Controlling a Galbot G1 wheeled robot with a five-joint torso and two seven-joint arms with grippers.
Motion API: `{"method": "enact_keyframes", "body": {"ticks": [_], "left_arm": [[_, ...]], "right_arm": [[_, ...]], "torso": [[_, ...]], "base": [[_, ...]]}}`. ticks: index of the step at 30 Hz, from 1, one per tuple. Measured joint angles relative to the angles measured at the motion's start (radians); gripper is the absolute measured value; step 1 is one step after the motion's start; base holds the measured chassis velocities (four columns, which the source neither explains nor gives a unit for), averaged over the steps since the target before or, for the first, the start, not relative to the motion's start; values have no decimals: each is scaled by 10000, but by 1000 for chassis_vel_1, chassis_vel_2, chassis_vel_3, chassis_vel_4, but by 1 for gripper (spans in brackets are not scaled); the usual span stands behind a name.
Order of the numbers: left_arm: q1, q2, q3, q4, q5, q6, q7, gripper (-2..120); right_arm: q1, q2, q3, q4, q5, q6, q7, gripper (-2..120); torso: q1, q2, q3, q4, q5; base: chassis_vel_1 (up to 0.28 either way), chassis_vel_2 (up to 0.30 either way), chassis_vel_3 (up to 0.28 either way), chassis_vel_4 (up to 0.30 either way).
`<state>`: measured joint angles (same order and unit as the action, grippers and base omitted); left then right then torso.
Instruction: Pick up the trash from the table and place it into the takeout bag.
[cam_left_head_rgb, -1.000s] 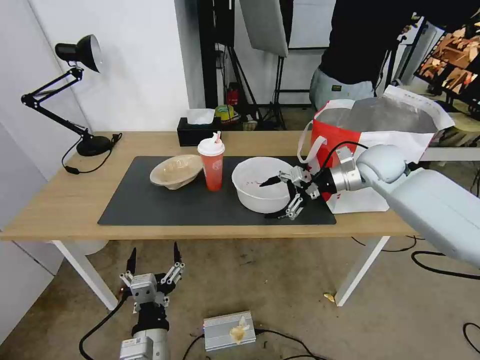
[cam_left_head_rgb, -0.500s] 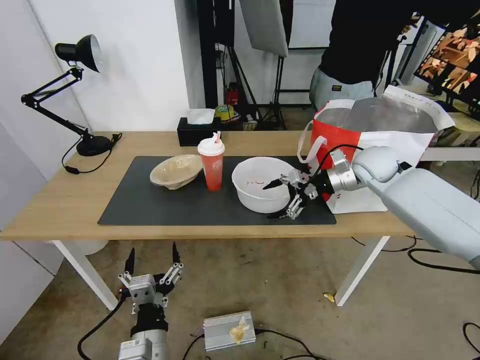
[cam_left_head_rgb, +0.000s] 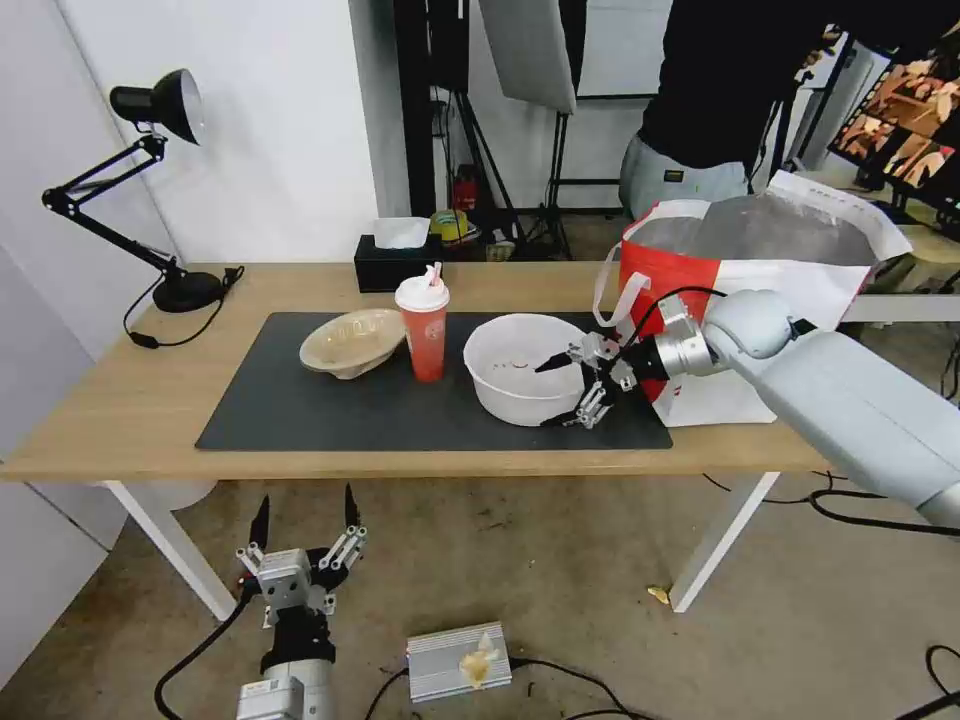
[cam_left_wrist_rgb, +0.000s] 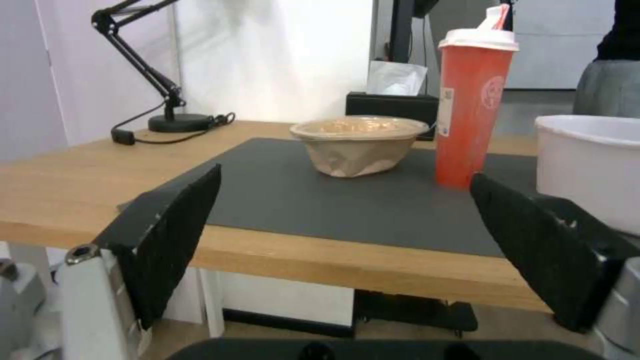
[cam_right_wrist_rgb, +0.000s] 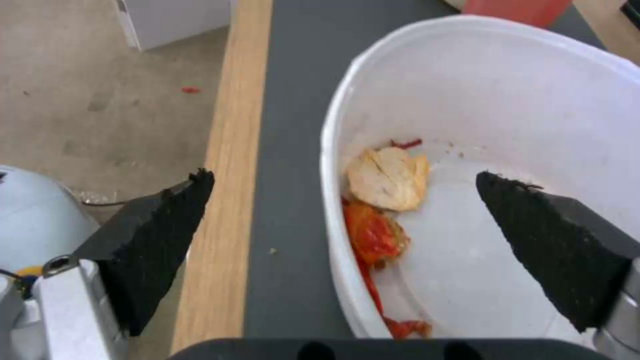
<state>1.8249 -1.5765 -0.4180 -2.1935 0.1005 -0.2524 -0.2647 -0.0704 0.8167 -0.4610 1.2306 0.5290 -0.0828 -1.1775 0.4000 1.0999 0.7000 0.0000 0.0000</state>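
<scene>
While spread, right gripper (cam_left_head_rgb: 558, 393) straddles smooth round white bowl (cam_left_head_rgb: 515, 368).

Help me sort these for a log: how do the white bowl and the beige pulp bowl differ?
The white bowl is bigger and deeper; the beige pulp bowl is shallower, with a crumpled wall. The white bowl holds red and pale food scraps; the beige one shows only faint residue. The right gripper is open astride the white bowl's rim; nothing is at the beige bowl. Both sit upright on the dark mat.

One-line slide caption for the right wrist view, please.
Right gripper open, its fingers straddling the near rim of the white bowl, which holds food scraps.
</scene>
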Motion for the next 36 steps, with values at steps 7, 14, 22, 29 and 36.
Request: {"method": "enact_keyframes", "body": {"ticks": [7,14,22,29,36], "left_arm": [[-12,17,-3,0,-36,-10,-3,100],[-33,28,-43,-1,-78,-19,-11,100],[-74,51,-30,41,-101,-22,-16,100],[-100,64,-30,87,-124,-29,-19,100],[-119,87,-51,73,-187,-37,-25,100]], "right_arm": [[26,180,-40,-333,-310,68,-161,95],[107,363,-36,-580,-414,84,-563,75],[129,421,-54,-671,-536,55,-916,40],[89,445,-40,-725,-613,34,-978,19],[70,473,-44,-735,-748,32,-1016,0]], "torso": [[0,0,0,0,0],[0,0,0,1,0],[0,0,0,0,0],[0,0,-2,0,0],[0,1,-2,-1,-1]], "base": [[0,0,0,0],[0,0,0,0],[0,0,0,0],[0,0,0,0],[0,0,0,0]]}}
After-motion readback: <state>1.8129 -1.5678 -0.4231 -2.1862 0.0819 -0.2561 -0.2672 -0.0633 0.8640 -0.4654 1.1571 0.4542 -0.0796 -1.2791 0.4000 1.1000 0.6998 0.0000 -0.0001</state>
